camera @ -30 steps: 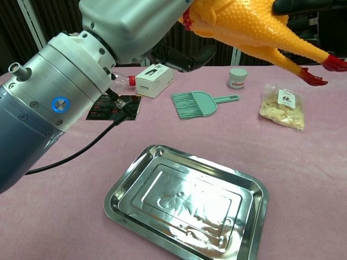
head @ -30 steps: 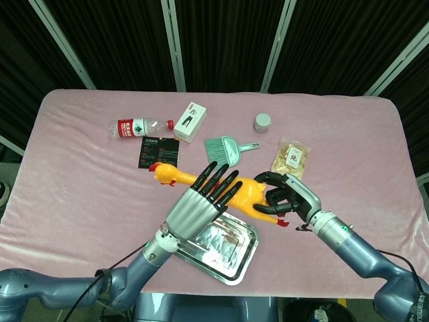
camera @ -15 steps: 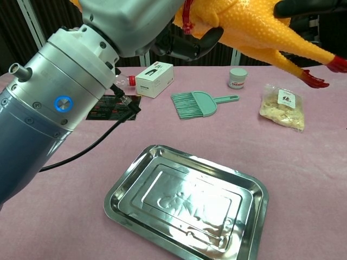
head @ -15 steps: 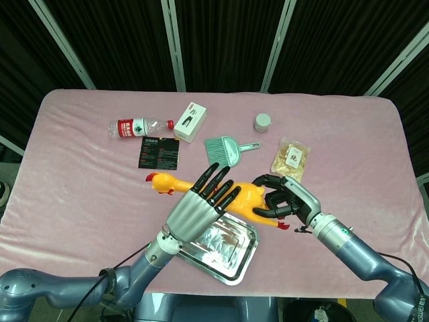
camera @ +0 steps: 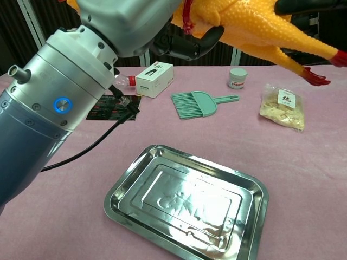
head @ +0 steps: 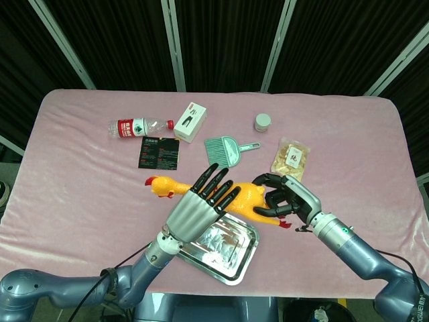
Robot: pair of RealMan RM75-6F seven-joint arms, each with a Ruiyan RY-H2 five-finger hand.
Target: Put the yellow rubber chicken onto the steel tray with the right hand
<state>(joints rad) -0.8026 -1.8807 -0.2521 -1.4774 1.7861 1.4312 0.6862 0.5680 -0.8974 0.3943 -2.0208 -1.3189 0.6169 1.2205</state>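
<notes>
My right hand grips the yellow rubber chicken by its rear end and holds it in the air above the table. Its head points left and its red feet hang to the right. In the chest view the chicken's body crosses the top of the frame, high over the steel tray. My left hand hovers open with fingers spread, in front of the chicken's middle and above the tray. The tray holds nothing.
On the pink cloth lie a water bottle, a white box, a black card, a teal dustpan brush, a small jar and a snack bag.
The chicken has shifted left and slightly down in my right hand, its head now further left. My left hand has barely moved.
</notes>
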